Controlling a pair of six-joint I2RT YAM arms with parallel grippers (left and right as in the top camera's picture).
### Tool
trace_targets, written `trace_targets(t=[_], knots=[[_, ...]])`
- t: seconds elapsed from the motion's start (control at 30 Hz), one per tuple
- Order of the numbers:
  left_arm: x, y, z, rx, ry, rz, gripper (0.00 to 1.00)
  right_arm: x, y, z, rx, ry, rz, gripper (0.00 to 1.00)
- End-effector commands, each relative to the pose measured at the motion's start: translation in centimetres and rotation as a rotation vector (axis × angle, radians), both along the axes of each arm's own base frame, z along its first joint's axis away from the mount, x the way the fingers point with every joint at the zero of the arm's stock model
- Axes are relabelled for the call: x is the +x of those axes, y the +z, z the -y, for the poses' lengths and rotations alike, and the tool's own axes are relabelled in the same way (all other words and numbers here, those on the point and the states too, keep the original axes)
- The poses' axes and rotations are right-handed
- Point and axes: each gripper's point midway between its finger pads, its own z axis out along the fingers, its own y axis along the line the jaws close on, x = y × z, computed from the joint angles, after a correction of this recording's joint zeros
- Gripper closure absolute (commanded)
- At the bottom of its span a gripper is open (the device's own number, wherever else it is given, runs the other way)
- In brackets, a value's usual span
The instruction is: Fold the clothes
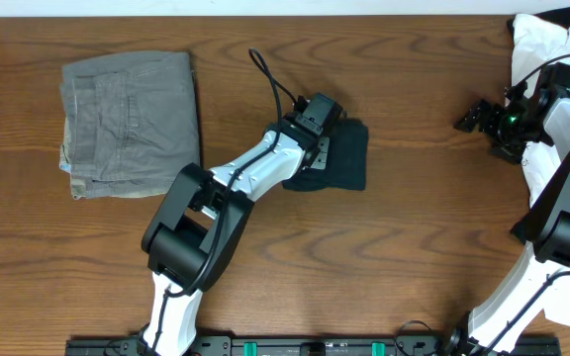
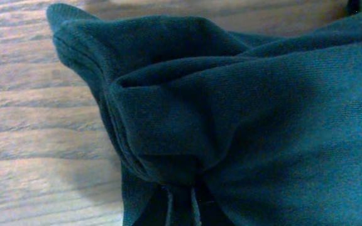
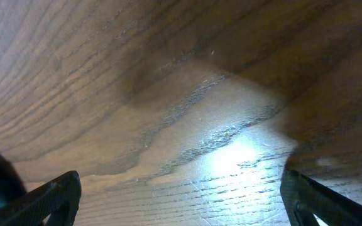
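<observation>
A dark teal garment (image 1: 346,158) lies bunched in the middle of the table. My left gripper (image 1: 317,127) sits on its left edge, shut on a fold of the cloth; in the left wrist view the dark garment (image 2: 244,113) fills the frame and gathers into the jaws (image 2: 182,210). A folded grey-olive pair of pants (image 1: 132,124) lies at the far left. My right gripper (image 1: 471,117) is open and empty over bare wood at the right; its two fingertips show at the lower corners of the right wrist view (image 3: 181,201).
A pile of white clothing (image 1: 552,59) with a dark piece on top sits at the far right corner, beside my right arm. The wooden table (image 1: 414,247) stretches between the arms.
</observation>
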Motion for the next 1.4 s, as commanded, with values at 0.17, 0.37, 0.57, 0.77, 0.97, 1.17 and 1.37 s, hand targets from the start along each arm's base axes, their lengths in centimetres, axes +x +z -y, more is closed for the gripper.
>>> trace_targets(t=[0.17,0.37,0.57,0.77,0.97,1.17,1.37], knots=[[0.4,2.5,-1.7,0.002,0.014,0.032,0.37,0.3,0.3,0.2,-0.005,0.001,0.010,0.01],[0.6,7.7,-2.2,-0.077,0.042,0.090,0.33,0.3,0.3,0.2,-0.005,0.001,0.010,0.01],[-2.8,6.7,-1.4,-0.180,0.118,-0.090,0.33,0.3,0.3,0.2,-0.005,0.001,0.010,0.01],[-4.3,4.2,-2.2,-0.133,0.159,-0.186,0.33,0.3,0.3,0.2,-0.005,0.001,0.010,0.01],[-5.0,1.2,-1.7,-0.131,0.163,-0.266,0.33,0.3,0.3,0.2,-0.005,0.001,0.010,0.01],[-6.0,0.3,-2.1,-0.108,0.184,-0.314,0.33,0.3,0.3,0.2,-0.005,0.001,0.010,0.01],[-6.0,0.8,-1.7,-0.134,0.178,-0.320,0.33,0.3,0.3,0.2,-0.005,0.001,0.010,0.01]])
